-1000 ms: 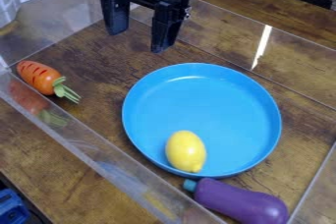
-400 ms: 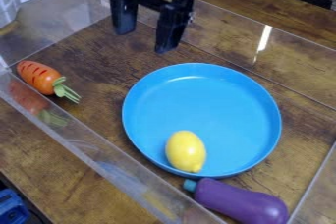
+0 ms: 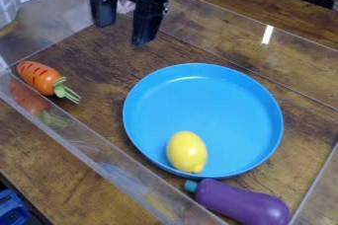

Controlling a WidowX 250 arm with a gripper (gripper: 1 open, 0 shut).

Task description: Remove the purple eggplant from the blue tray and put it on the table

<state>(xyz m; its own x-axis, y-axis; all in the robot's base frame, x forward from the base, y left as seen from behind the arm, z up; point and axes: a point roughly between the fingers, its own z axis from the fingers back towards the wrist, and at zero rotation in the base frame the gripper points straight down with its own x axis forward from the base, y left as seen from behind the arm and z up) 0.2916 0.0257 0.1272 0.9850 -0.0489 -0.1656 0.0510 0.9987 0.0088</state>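
eggplant [image 3: 244, 203] lying on desk [image 3: 93, 135] at near edge, outside tray [image 3: 231, 96] | glossy, light, rigid, likely slipping: gripping mid-body advised | fingers [image 3: 141, 30] hanging open

Wood-grain table [image 3: 93, 140]: blue tray [image 3: 238, 91] ctr, purple eggplant [image 3: 244, 205] just beside its rim, carrot [image 3: 40, 77] far left.

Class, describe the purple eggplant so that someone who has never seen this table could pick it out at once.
Start at the big round blue tray on the brown table. Just outside its near rim, toward the lower right corner, the purple eggplant lies on the wood. It is glossy, dark purple and oblong with a teal stem cap, unlike the yellow lemon inside the tray or the orange carrot far left.
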